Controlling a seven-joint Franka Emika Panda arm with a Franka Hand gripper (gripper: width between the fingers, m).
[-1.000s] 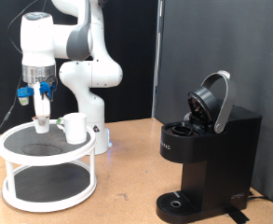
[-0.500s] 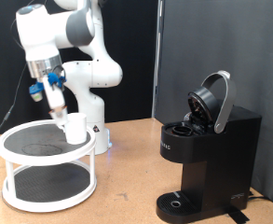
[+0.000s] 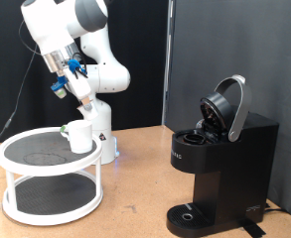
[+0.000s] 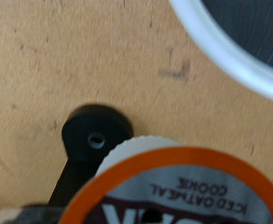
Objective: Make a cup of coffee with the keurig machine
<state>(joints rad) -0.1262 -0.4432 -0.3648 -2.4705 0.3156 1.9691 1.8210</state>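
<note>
Gripper [image 3: 86, 100] raised above the cup [image 3: 79, 135] on the white stand [image 3: 48, 188], jaws closed on a pod [image 4: 187, 187] — best carried level, unhurried — coffee machine [image 3: 221, 159] at right, lid open.

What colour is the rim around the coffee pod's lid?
Orange. The coffee pod has an orange ring around its lid, best seen in the wrist view.

The cup [image 3: 79, 136] stands on the top tier of a round two-tier rack [image 3: 50, 177] at the exterior view's left. The machine [image 3: 219, 169] sits well apart at the right, on the same table [image 3: 135, 203] (lid raised). The gripper [image 3: 84, 103] hangs above and just right of the cup, with a pod [image 4: 180, 184] between its fingers.
</note>
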